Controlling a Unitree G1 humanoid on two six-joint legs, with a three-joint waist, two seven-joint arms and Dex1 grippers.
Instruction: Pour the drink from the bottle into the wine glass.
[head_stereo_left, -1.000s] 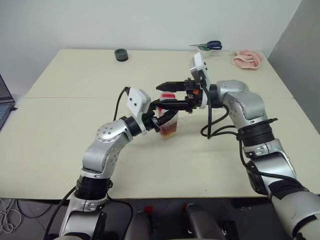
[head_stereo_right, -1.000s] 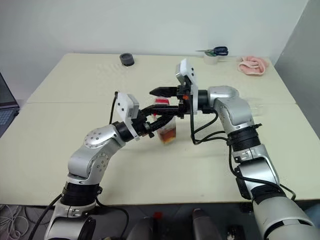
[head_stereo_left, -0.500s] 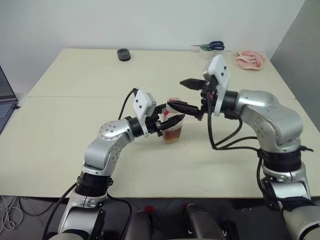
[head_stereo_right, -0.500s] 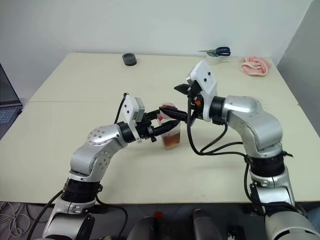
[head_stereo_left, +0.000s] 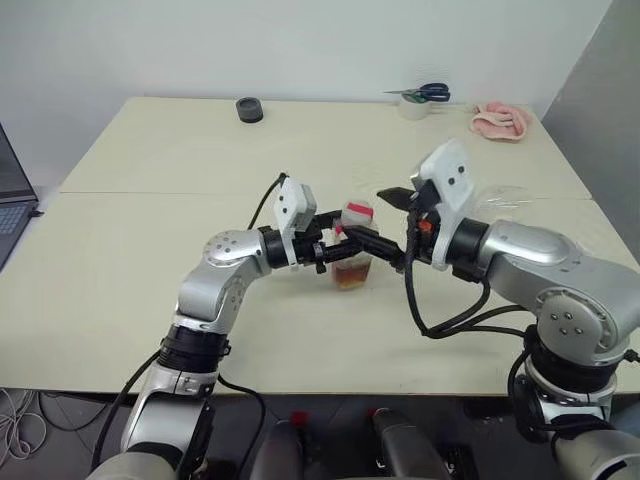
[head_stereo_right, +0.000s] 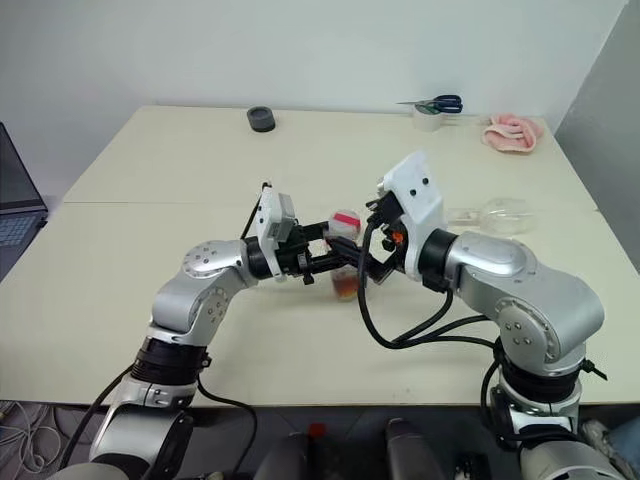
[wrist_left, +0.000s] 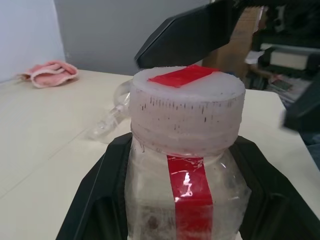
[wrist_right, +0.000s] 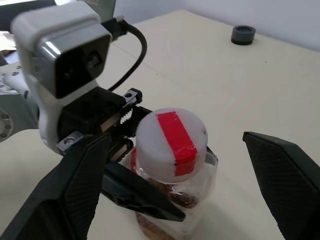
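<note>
A small clear bottle (head_stereo_left: 352, 262) with a red label strip and a white cap (head_stereo_left: 357, 212) crossed by red tape is held upright in the air over the table's middle. The reddish-brown drink (head_stereo_right: 345, 289) fills its bottom. My left gripper (head_stereo_left: 338, 251) reaches in from the left and is shut on the bottle's body; its black fingers (wrist_left: 100, 200) hug both sides. From the right, my right gripper (wrist_right: 175, 139) stands open, one finger on each side of the cap without touching it. The wine glass (head_stereo_right: 496, 214) seems to lie on its side further right.
At the table's far edge sit a small black round object (head_stereo_left: 249, 109), scissors (head_stereo_left: 428, 92) on a tape roll (head_stereo_left: 410, 108), and a pink cloth (head_stereo_left: 497, 118). A laptop (head_stereo_left: 10, 190) shows at the left edge. A seam (head_stereo_left: 150, 193) crosses the tabletop.
My right arm drew back and sank, its wrist turning, so the open fingers now flank the cap from the right instead of reaching over it. The left gripper kept hold of the bottle.
</note>
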